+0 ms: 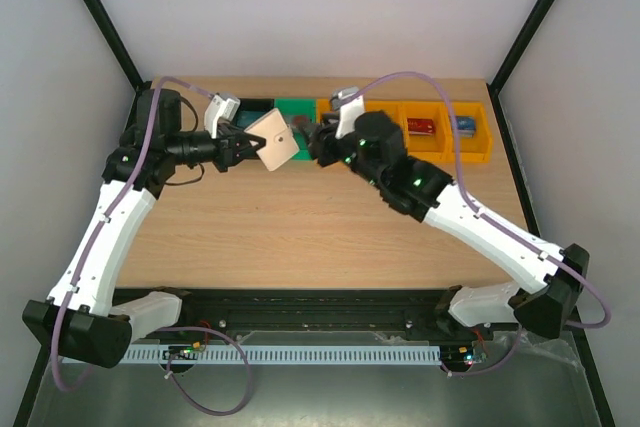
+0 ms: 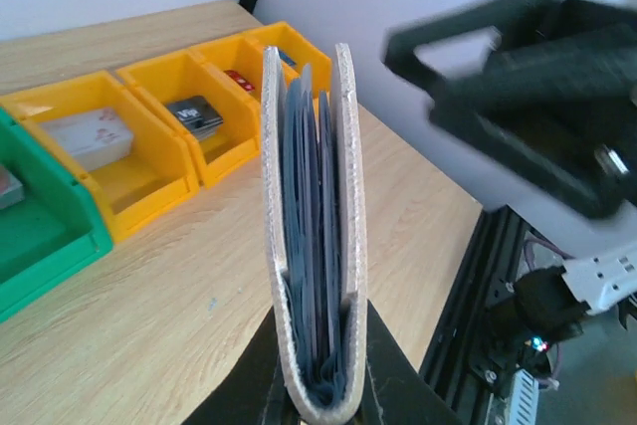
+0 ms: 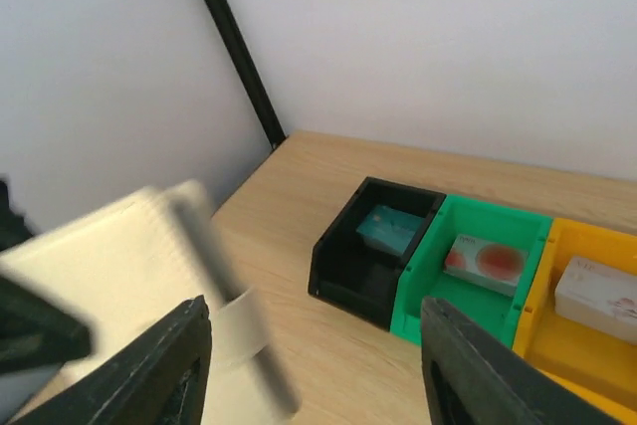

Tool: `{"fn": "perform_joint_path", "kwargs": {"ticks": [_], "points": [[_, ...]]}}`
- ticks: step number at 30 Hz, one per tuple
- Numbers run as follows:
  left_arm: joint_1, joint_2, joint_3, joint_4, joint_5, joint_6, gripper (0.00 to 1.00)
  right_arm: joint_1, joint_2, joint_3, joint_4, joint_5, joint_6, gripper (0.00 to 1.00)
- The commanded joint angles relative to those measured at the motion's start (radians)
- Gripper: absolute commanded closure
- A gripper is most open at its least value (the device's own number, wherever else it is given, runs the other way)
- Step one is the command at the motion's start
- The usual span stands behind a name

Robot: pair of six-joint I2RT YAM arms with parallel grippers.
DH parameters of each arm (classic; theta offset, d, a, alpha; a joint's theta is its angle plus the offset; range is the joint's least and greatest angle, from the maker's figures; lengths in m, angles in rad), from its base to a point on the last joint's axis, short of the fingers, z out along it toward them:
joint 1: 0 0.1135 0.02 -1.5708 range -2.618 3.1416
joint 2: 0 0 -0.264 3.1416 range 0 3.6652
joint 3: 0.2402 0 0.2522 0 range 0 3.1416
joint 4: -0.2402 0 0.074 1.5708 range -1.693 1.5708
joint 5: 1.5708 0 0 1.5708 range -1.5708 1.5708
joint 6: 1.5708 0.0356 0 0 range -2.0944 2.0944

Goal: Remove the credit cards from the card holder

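The left gripper (image 2: 323, 390) clamps the holder (image 2: 348, 196) by its fold; the right gripper (image 3: 314, 365), spread apart, may pinch a sleeve (image 2: 307, 226), tugging the holder loose.

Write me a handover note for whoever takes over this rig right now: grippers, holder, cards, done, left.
Left gripper: shut on the card holder, held above the table.
Right gripper: open, empty, close beside the holder.
Done: teal card in the black bin, white-and-red card in the green bin, more cards in the orange bins.
To do: holder seen edge-on, cannot tell whether its sleeves hold cards; check and pull any.
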Motion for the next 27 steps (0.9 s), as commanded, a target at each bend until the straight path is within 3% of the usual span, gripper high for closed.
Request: {"fn": "perform_joint_path", "kwargs": {"ticks": [1, 4, 9, 14, 27], "points": [[0.012, -0.017, -0.017, 0.083, -0.055, -0.081, 0.98, 0.166, 0.049, 0.063, -0.090, 0.295, -0.098, 0.42], [0.016, -0.018, -0.027, 0.089, -0.053, -0.085, 0.98, 0.207, 0.101, 0.095, -0.075, 0.277, -0.110, 0.42], [0.020, -0.016, -0.030, 0.095, -0.012, -0.095, 0.98, 0.210, 0.170, 0.152, -0.071, 0.239, -0.110, 0.56], [0.026, -0.016, -0.029, 0.104, 0.046, -0.106, 0.98, 0.209, 0.197, 0.148, -0.067, 0.264, -0.115, 0.61], [0.026, -0.016, -0.039, 0.115, 0.106, -0.113, 0.98, 0.209, 0.287, 0.205, -0.158, 0.472, -0.096, 0.89]]}}
